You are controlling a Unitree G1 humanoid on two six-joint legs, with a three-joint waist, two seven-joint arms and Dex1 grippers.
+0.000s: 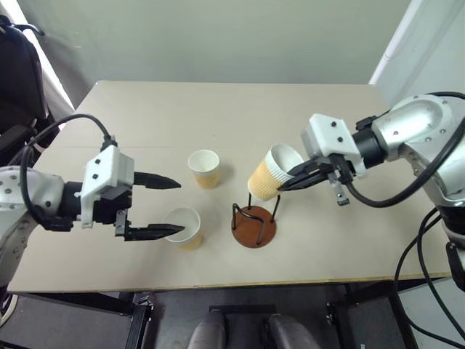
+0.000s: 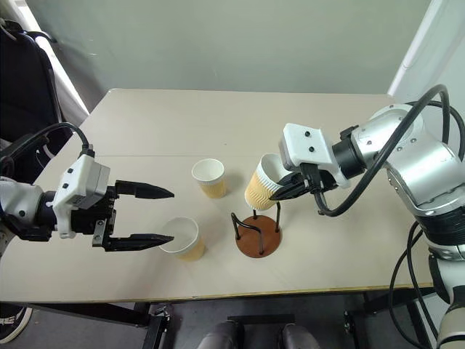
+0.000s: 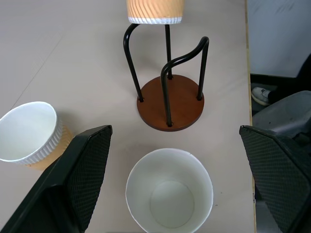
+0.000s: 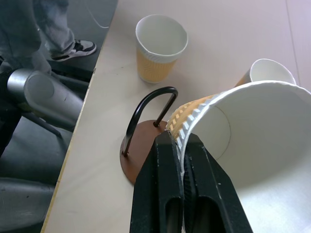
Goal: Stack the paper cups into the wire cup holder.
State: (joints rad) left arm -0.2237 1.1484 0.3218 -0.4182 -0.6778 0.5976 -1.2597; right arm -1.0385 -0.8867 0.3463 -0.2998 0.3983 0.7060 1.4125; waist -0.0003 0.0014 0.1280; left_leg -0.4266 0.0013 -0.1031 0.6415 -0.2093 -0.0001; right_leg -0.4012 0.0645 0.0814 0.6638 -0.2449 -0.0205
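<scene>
while two cups (image 1: 204, 169) sit to its left, holder (image 1: 254, 225) stands

the left gripper (image 1: 168, 206) hangs with its fingers spread wide, while the right gripper (image 1: 285, 182) is pinched closed, angled down and leftward.

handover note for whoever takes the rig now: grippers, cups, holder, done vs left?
Right gripper: shut on the rim of a tilted paper cup, held above the wire cup holder.
Left gripper: open, empty, fingers either side of the near cup.
Far cup: upright on the table.
Done: nothing in the holder yet.
Left: seat the held cup, then stack the other two.
</scene>
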